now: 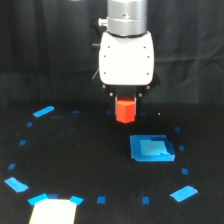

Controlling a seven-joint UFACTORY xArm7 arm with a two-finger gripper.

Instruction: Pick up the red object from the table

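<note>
1. Currently the red object (125, 110) sits directly under the gripper (126, 101), upper centre of the exterior view. Faceted red-orange block, upright, narrower than the gripper body.
2. Its top edge meets the dark underside of the gripper. Jaws themselves are dark-on-dark, but I can see them on both sides, pinching the block. Contact is at the top, the block is gripped.
3. Cannot tell if the block's base is on the table (75, 160) or slightly off it; the black background hides any gap or shadow.
4. Gripper body: white rounded housing, silver cylindrical wrist section above it, pointing straight down.
5. Blue tray (151, 149): flat square, lying on the table below the block and toward the exterior view's right. Near the block, not touching it.
6. Table: black matte, with small blue tape marks arranged in a rough ring around the work area.
7. Larger blue strips: one (43, 111) on the exterior view's left at about block height, one (16, 184) lower left, one (183, 193) lower right.
8. White panel (52, 212) at the bottom-left edge, with blue tape at its upper corners. Well apart from the block.
</note>
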